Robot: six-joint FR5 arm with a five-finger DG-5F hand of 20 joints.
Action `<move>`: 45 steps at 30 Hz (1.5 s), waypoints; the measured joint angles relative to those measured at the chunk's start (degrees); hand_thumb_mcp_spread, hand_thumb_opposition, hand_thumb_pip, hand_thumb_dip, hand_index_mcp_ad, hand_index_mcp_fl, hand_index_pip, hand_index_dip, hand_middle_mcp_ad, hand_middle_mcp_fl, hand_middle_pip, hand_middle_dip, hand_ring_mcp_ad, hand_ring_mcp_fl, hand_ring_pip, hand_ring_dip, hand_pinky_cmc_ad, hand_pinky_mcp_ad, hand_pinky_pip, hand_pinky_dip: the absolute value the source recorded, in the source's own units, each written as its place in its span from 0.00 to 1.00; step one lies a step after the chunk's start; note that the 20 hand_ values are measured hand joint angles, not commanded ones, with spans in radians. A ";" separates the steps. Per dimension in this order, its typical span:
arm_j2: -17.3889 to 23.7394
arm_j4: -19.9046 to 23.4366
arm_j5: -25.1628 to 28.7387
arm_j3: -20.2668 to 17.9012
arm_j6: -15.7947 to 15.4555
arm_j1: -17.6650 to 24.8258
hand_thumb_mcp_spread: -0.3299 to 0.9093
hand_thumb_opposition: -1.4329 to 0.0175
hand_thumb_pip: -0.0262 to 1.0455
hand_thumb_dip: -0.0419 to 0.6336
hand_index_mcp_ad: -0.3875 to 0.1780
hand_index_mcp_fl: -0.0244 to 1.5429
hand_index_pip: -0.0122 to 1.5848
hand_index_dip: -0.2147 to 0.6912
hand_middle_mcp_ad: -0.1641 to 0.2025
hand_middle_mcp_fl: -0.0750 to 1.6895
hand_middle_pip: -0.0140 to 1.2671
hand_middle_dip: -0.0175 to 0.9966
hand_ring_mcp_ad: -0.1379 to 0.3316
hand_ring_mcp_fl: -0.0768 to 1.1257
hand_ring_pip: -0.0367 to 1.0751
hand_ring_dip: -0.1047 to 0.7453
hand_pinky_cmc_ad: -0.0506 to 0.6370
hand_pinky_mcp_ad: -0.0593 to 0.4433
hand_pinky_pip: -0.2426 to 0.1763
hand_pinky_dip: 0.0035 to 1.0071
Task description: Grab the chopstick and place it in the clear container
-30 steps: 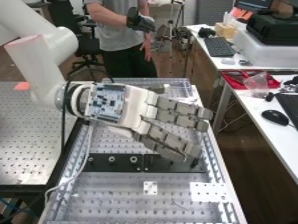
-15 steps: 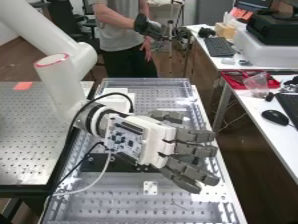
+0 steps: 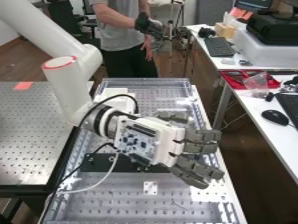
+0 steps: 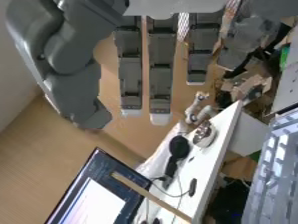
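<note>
A robotics lab: white robot arm (image 3: 64, 85), perforated metal bench (image 3: 33, 135) (holes in tidy rows), keyboard (image 3: 219, 47), monitor (image 4: 100, 200).

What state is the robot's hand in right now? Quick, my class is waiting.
The hand is open: its fingers are extended, with nothing visible in its grasp.

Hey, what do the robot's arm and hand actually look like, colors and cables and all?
The arm is smooth, white and tubular, with a red ring around one joint. The hand has a white body, an exposed circuit board and blocky dark grey fingers with pale fingertips. Black and white cables run alongside.
</note>
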 joint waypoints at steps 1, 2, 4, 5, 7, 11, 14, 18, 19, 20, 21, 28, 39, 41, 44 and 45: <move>0.01 -0.28 -0.51 0.19 -0.04 -0.04 0.55 0.44 0.73 0.52 0.64 0.24 0.50 0.23 0.62 0.34 0.29 0.52 0.64 0.24 0.12 0.42 0.61 0.57 0.25 0.22; 0.01 -0.54 -0.97 0.36 0.05 -0.11 0.55 0.44 0.73 0.52 0.64 0.24 0.50 0.23 0.62 0.34 0.29 0.52 0.64 0.24 0.13 0.44 0.61 0.58 0.25 0.22; 0.01 -0.91 -1.47 0.60 0.49 -0.24 0.55 0.44 0.73 0.52 0.64 0.23 0.49 0.22 0.62 0.34 0.29 0.52 0.64 0.24 0.11 0.44 0.61 0.58 0.25 0.22; -0.03 -1.44 -1.81 0.82 0.95 -0.35 0.55 0.44 0.73 0.53 0.64 0.23 0.48 0.22 0.62 0.34 0.29 0.52 0.64 0.24 0.11 0.44 0.61 0.58 0.25 0.22; -0.09 -2.09 -2.06 1.04 1.29 -0.46 0.55 0.44 0.73 0.53 0.65 0.22 0.47 0.22 0.62 0.34 0.29 0.52 0.64 0.24 0.11 0.44 0.61 0.57 0.25 0.22; -0.14 -2.58 -2.70 1.15 2.09 -0.67 0.55 0.44 0.72 0.52 0.65 0.22 0.46 0.22 0.62 0.34 0.29 0.52 0.64 0.24 0.12 0.45 0.61 0.58 0.25 0.22; -0.18 -2.65 -2.77 1.13 2.46 -0.68 0.55 0.44 0.72 0.52 0.64 0.21 0.46 0.22 0.62 0.33 0.29 0.52 0.64 0.24 0.12 0.45 0.61 0.58 0.25 0.22; -0.34 -2.74 -2.71 1.08 3.23 -0.67 0.55 0.44 0.72 0.52 0.65 0.21 0.47 0.22 0.62 0.33 0.29 0.52 0.64 0.24 0.12 0.45 0.61 0.58 0.25 0.22; -0.43 -2.74 -2.80 1.06 3.44 -0.67 0.55 0.44 0.72 0.52 0.65 0.21 0.47 0.22 0.62 0.33 0.29 0.52 0.64 0.24 0.12 0.45 0.61 0.58 0.25 0.22; -0.51 -2.73 -2.88 1.04 3.66 -0.67 0.55 0.44 0.72 0.52 0.65 0.21 0.47 0.23 0.62 0.33 0.29 0.52 0.64 0.24 0.12 0.45 0.61 0.58 0.25 0.22; -0.58 -2.72 -2.95 1.03 3.85 -0.68 0.55 0.44 0.72 0.52 0.65 0.21 0.47 0.23 0.62 0.33 0.29 0.52 0.64 0.24 0.12 0.45 0.61 0.58 0.25 0.22; -1.31 -2.72 -3.20 1.16 5.31 -0.69 0.55 0.44 0.72 0.53 0.65 0.21 0.50 0.23 0.62 0.33 0.29 0.52 0.64 0.24 0.12 0.45 0.61 0.58 0.25 0.22; -2.99 -3.33 -4.10 2.47 8.04 -0.72 0.56 0.44 0.71 0.53 0.65 0.21 0.52 0.23 0.59 0.35 0.31 0.54 0.64 0.24 0.12 0.47 0.61 0.57 0.25 0.22; -3.47 -3.96 -5.08 2.91 8.46 -0.60 0.56 0.44 0.71 0.52 0.65 0.21 0.52 0.23 0.59 0.34 0.31 0.54 0.64 0.24 0.12 0.47 0.61 0.57 0.25 0.22; -3.95 -5.13 -5.70 3.48 8.47 -0.26 0.56 0.44 0.71 0.52 0.65 0.21 0.54 0.22 0.60 0.34 0.33 0.54 0.64 0.24 0.12 0.47 0.61 0.57 0.25 0.22; -4.01 -5.21 -5.82 3.53 8.48 -0.20 0.56 0.44 0.71 0.52 0.65 0.20 0.54 0.23 0.59 0.34 0.34 0.54 0.64 0.24 0.12 0.47 0.61 0.58 0.25 0.22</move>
